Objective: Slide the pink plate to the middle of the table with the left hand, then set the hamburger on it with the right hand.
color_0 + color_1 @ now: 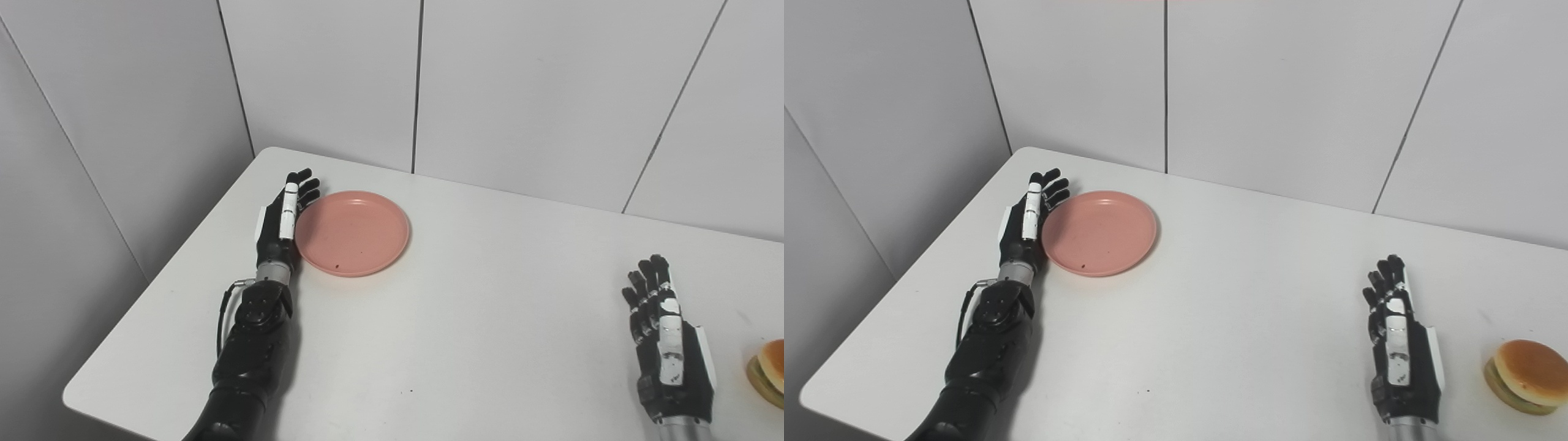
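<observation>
Right hand point(1399, 346) stands edge-up near the front, fingers straight, holding nothing; burger point(1526, 376) lies just beside it to the right, apart. Left hand point(1029, 220), farther back, fingers extended and empty, presses its palm side against the plate's point(1102, 236) left rim on the table point(1243, 318).

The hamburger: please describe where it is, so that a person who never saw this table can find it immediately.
Start at the white table and go to its near right side, beyond the right hand. The hamburger lies there alone on the tabletop, apart from that hand. It is the only food: a shiny brown bun with green under it, far from the pink plate at the left.
</observation>
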Motion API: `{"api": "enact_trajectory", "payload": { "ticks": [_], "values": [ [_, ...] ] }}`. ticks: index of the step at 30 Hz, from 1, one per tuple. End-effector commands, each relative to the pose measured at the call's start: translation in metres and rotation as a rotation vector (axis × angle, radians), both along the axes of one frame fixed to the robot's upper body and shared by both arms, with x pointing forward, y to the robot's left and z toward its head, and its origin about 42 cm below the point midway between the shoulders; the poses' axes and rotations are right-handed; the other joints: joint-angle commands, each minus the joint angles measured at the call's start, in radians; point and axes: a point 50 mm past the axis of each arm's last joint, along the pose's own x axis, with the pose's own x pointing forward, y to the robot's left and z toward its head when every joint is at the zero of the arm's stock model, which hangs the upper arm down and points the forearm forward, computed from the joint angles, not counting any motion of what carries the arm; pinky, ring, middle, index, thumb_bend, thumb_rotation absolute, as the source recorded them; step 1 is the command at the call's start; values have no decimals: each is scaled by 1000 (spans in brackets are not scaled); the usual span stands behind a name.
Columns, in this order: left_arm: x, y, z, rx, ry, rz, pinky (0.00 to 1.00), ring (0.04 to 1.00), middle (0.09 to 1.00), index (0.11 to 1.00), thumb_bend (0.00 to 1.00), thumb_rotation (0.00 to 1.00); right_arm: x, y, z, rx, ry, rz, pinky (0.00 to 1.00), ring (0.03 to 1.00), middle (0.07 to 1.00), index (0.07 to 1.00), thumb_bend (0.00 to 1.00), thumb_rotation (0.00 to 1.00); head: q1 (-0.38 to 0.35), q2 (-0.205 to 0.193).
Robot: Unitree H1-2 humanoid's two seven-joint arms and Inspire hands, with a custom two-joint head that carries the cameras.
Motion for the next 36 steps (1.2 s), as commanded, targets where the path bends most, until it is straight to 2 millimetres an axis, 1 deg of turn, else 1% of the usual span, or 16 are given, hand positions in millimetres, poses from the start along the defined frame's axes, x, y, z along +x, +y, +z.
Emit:
{"api": "enact_trajectory", "payload": {
  "ticks": [1, 5, 9, 12, 17, 21, 26, 29, 31, 34, 36],
  "values": [
    [2, -15, 0, -9, -10, -28, 810, 815, 805, 786, 612, 1000, -16, -9, -27, -6, 94, -28, 1000, 1000, 1000, 1000, 495, 907, -3, 1],
    [2, -28, 2, -14, 1, -53, 800, 811, 799, 782, 599, 1000, -16, -8, -25, -21, 76, -36, 1000, 1000, 1000, 1000, 465, 931, -10, 3],
    [2, -40, 1, -19, 10, -90, 790, 806, 797, 777, 594, 1000, -16, -7, -25, -17, 80, -39, 1000, 1000, 1000, 1000, 483, 912, -15, 3],
    [2, -49, 1, -31, 17, -113, 795, 808, 796, 775, 588, 1000, -15, -6, -25, -25, 73, -42, 1000, 1000, 1000, 1000, 481, 920, -27, 6],
    [0, -60, 1, -19, 35, -151, 804, 813, 799, 782, 589, 1000, -15, -4, -24, -25, 75, -38, 1000, 1000, 1000, 1000, 481, 937, -54, 11],
    [-3, -69, 1, -10, 45, -179, 802, 814, 801, 783, 600, 1000, -14, -1, -24, -15, 101, -27, 1000, 1000, 1000, 1000, 525, 920, -72, 13],
    [-3, -82, -3, -65, 41, -233, 813, 816, 799, 777, 609, 1000, -16, 0, -23, -16, 110, -34, 1000, 1000, 1000, 1000, 540, 901, -83, 16],
    [-6, -87, -5, -61, 41, -260, 822, 819, 800, 779, 629, 1000, -16, 1, -22, -21, 111, -34, 1000, 1000, 1000, 1000, 551, 887, -94, 17],
    [-7, -91, -7, -51, 34, -274, 819, 818, 799, 779, 623, 1000, -16, 2, -22, -10, 105, -28, 1000, 1000, 1000, 1000, 547, 884, -98, 17],
    [-9, -96, -9, -43, 28, -295, 812, 816, 797, 773, 624, 1000, -17, 5, -20, -3, 108, -25, 1000, 1000, 1000, 1000, 508, 899, -111, 17],
    [-10, -99, -9, -44, 25, -301, 804, 811, 793, 766, 624, 1000, -17, 6, -20, 0, 112, -28, 1000, 1000, 1000, 1000, 522, 901, -117, 17]
  ]
}}
